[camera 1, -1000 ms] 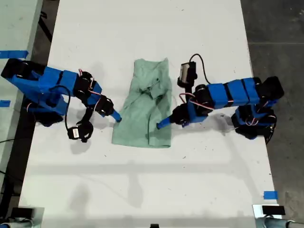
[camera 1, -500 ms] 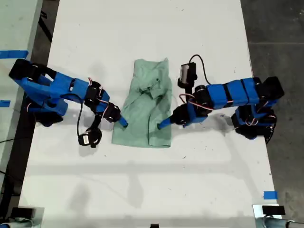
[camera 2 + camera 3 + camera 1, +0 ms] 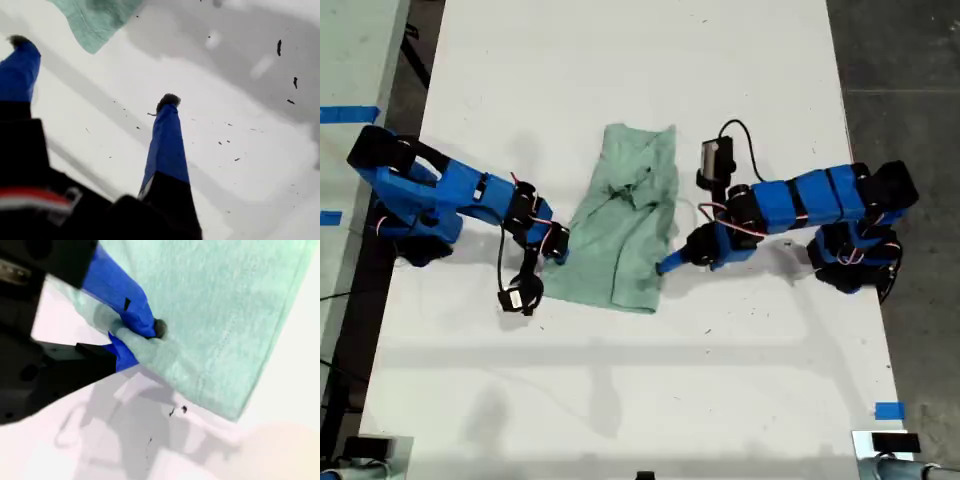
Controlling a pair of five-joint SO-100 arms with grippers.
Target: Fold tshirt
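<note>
My second gripper [image 3: 132,337] pinches the mint-green tshirt's [image 3: 625,235] edge; my first gripper [image 3: 95,80] gapes empty beside it; no label legible.

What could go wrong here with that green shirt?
Only my second gripper pinches the tshirt, at one edge, so pulling may drag or bunch it rather than fold it. My first gripper is open over bare table beside the shirt's corner and could close on nothing.
</note>
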